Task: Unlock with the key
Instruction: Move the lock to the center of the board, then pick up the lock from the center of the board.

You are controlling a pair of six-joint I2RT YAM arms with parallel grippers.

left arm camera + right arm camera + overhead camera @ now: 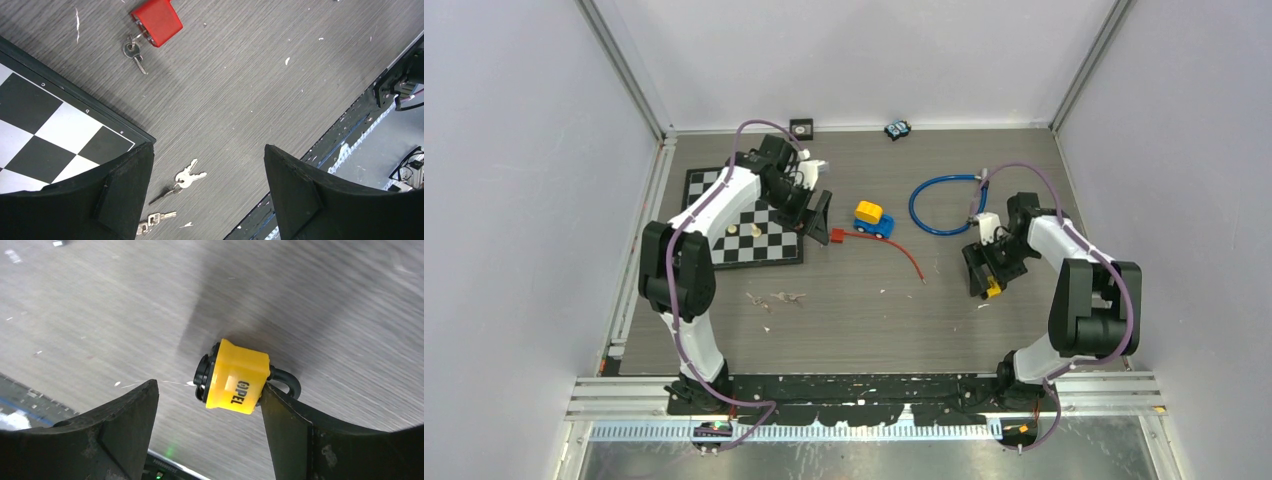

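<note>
Centring matters: the right gripper (209,388), jaws apart, straddles the yellow padlock (237,382) on the table (325,305), the lock touching one finger, so shift sideways before closing or it may skid. Also spread, the left gripper (207,151) hovers above loose keys (189,176) beside the chessboard (50,130). Counted: two padlocks, this one and the red padlock (157,21); two loose bunches; one ringed key (134,52) at the red one.

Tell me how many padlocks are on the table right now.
2. A red padlock lies on the table beyond the chessboard corner, a key at its base. A yellow padlock lies between the open fingers of the right gripper. Others may be hidden under the arms.
</note>
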